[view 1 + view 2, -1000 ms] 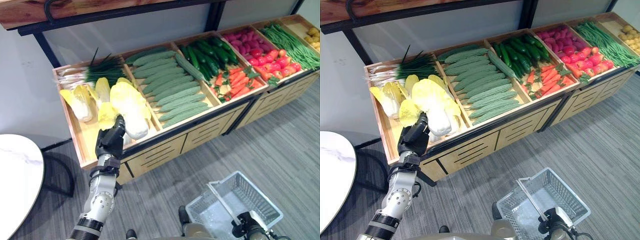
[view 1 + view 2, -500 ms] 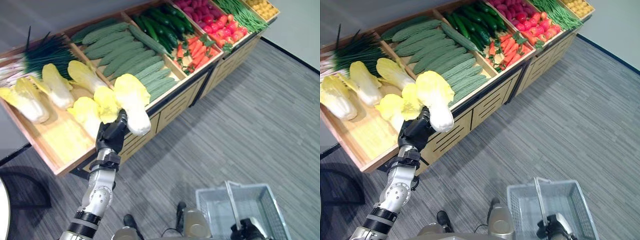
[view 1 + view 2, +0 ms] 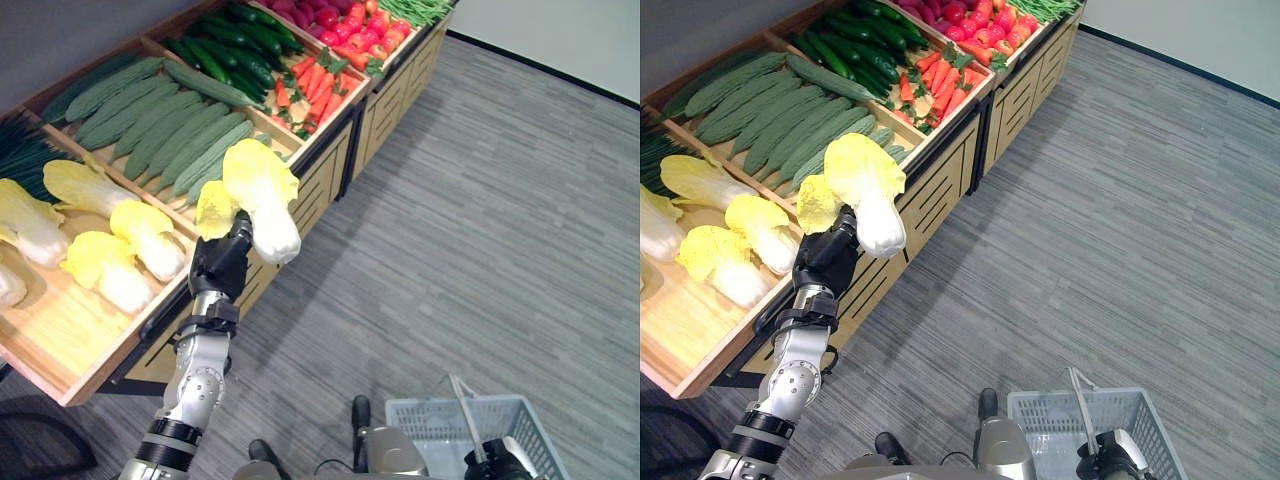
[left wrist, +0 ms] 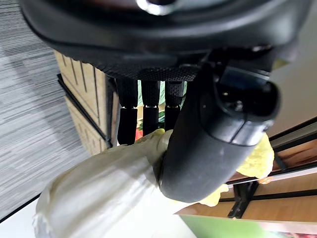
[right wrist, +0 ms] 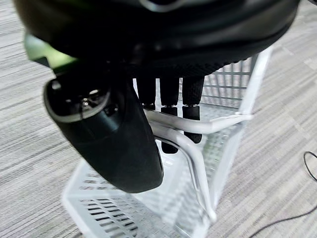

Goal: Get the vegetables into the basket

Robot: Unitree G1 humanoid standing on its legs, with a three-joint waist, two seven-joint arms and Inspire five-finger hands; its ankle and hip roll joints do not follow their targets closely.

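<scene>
My left hand (image 3: 222,263) is shut on a napa cabbage (image 3: 262,195) with yellow leaves and a white stalk, held up in front of the wooden stand's edge, over the floor. The left wrist view shows the fingers (image 4: 143,111) and thumb curled round the cabbage's pale stalk (image 4: 99,193). My right hand (image 3: 1105,458), low at the right, is shut on the handle (image 5: 193,153) of a pale grey plastic basket (image 3: 440,440), which hangs empty above the grey floor.
The wooden stand (image 3: 330,150) runs along the left with bins of more cabbages (image 3: 110,235), pale green gourds (image 3: 160,125), dark cucumbers (image 3: 225,35), carrots (image 3: 315,85) and red vegetables. Grey plank floor (image 3: 480,220) lies open to the right.
The camera has swung right, so the stand slid left in view. My left hand has carried the cabbage sideways from over its bin and holds it off the stand; the basket stays in my right hand.
</scene>
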